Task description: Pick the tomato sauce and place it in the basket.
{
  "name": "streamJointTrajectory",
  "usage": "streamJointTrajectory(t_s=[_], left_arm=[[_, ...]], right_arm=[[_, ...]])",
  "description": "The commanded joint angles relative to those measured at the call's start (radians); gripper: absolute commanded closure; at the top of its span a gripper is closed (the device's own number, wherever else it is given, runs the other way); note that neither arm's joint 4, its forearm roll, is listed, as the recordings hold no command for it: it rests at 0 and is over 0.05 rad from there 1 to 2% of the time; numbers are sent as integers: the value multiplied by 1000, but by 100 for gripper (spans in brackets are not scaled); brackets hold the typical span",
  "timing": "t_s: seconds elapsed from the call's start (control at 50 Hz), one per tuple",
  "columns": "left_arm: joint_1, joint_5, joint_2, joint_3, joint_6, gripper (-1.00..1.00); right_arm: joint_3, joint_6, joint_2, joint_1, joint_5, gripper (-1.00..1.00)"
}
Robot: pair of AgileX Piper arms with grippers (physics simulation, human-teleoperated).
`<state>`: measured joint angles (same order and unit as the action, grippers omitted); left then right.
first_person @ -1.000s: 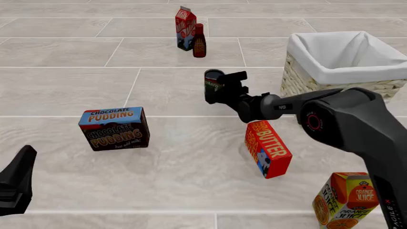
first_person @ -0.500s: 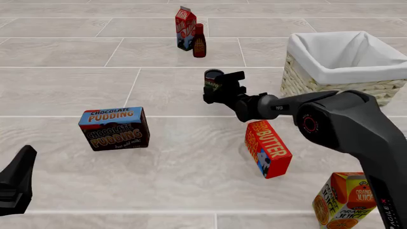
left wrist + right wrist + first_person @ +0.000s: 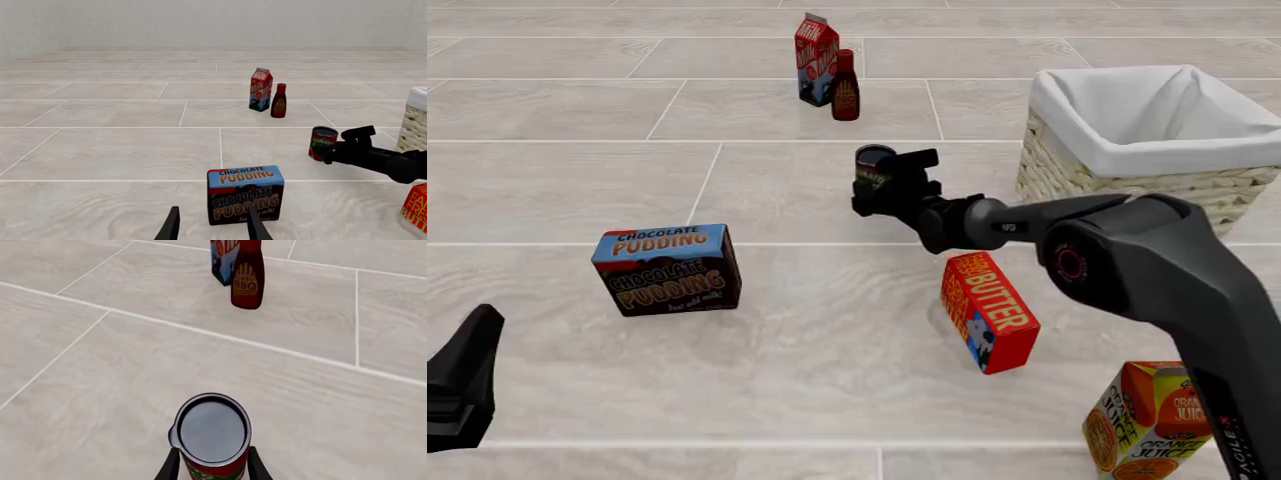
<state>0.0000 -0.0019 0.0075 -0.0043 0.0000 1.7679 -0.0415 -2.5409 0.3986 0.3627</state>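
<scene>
The tomato sauce point(image 3: 873, 165) is a small can with a dark top and a red and green label, at mid-floor left of the basket point(image 3: 1065, 160). My right gripper point(image 3: 882, 187) reaches it from the right, with a finger pressed on each side of the can. In the right wrist view the can point(image 3: 211, 432) sits between the fingers point(image 3: 171, 467). The can also shows in the left wrist view point(image 3: 323, 142). My left gripper point(image 3: 463, 380) is open and empty at the near left, far from the can.
A chocolate pudding box point(image 3: 667, 268) lies left of centre. A butter box point(image 3: 989, 310) and an orange juice carton point(image 3: 1154, 420) stand under my right arm. A red carton point(image 3: 815, 45) and a dark BBQ bottle point(image 3: 846, 88) stand at the back.
My right gripper with the can has shifted slightly left and away. The left arm has not moved.
</scene>
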Motion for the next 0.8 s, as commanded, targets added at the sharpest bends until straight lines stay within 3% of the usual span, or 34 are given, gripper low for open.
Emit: streamJointTrajectory(t_s=[0.02, 0.54, 0.56, 0.8], left_arm=[[0, 0, 0, 0, 0, -100], [0, 0, 0, 0, 0, -100], [0, 0, 0, 0, 0, -100], [0, 0, 0, 0, 0, -100]], right_arm=[[36, -11, -25, 8, -25, -100], [62, -23, -49, 17, -41, -100], [54, -23, -44, 16, -35, 100], [-41, -13, 19, 30, 8, 100]])
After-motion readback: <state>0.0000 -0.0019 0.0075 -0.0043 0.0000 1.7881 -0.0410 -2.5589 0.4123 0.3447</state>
